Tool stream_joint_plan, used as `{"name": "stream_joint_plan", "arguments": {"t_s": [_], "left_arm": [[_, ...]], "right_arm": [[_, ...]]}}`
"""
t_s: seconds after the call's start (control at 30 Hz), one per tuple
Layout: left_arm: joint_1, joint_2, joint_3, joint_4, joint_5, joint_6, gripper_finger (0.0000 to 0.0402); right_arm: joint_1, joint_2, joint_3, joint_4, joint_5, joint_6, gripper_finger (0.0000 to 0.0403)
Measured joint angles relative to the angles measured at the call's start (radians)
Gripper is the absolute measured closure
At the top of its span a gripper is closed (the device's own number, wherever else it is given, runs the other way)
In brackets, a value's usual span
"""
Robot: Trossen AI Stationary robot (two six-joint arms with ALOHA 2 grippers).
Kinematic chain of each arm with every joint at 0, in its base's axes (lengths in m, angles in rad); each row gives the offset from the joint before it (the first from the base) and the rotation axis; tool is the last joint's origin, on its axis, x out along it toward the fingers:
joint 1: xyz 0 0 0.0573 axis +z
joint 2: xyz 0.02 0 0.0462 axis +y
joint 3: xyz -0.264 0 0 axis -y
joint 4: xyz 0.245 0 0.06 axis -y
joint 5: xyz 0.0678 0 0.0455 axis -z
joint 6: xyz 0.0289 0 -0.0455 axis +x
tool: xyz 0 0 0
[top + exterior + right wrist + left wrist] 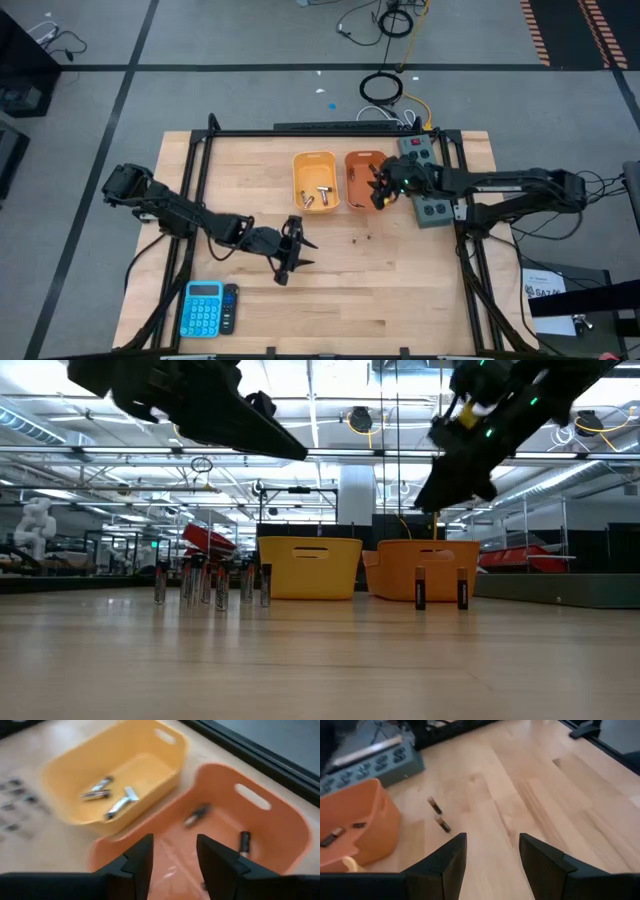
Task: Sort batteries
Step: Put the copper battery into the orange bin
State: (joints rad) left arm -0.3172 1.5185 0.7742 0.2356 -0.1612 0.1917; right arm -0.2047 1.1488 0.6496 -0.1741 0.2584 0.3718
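Note:
A yellow bin point(315, 180) and an orange bin point(362, 178) stand side by side at the table's far middle. Silvery batteries point(107, 795) lie in the yellow bin point(120, 775), dark batteries point(197, 815) in the orange bin point(250, 820). Two dark batteries point(439, 815) stand on the table in front of the orange bin point(355, 825). A cluster of batteries point(210, 585) stands left of the bins. My right gripper point(172, 855) hangs open over the orange bin, holding nothing. My left gripper point(490, 855) hovers open above the table's middle point(300, 250), pointing toward the two dark batteries.
A blue calculator point(205, 308) lies at the near left corner. A grey power strip point(425, 185) sits right of the orange bin, under my right arm. Bare wood spreads over the table's near right.

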Motion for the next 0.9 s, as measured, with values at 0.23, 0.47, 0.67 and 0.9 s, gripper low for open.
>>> {"name": "stream_joint_plan", "arguments": {"t_s": [0.23, 0.47, 0.67, 0.9], "left_arm": [[-0.004, 0.0, 0.0, -0.033, -0.066, -0.002, 0.021], [-0.004, 0.0, 0.0, -0.025, -0.103, -0.054, 0.021], [-0.011, 0.0, 0.0, 0.013, -0.138, -0.031, 0.021], [-0.012, -0.001, 0.0, 0.015, -0.128, -0.049, 0.021]], "right_arm": [[0.333, -0.021, -0.006, -0.03, 0.165, 0.133, 0.027], [0.528, 0.111, -0.025, -0.015, 0.34, 0.222, 0.027], [0.556, 0.238, -0.026, 0.07, 0.345, 0.206, 0.027], [0.59, 0.337, -0.026, 0.085, 0.348, 0.275, 0.027]]}}
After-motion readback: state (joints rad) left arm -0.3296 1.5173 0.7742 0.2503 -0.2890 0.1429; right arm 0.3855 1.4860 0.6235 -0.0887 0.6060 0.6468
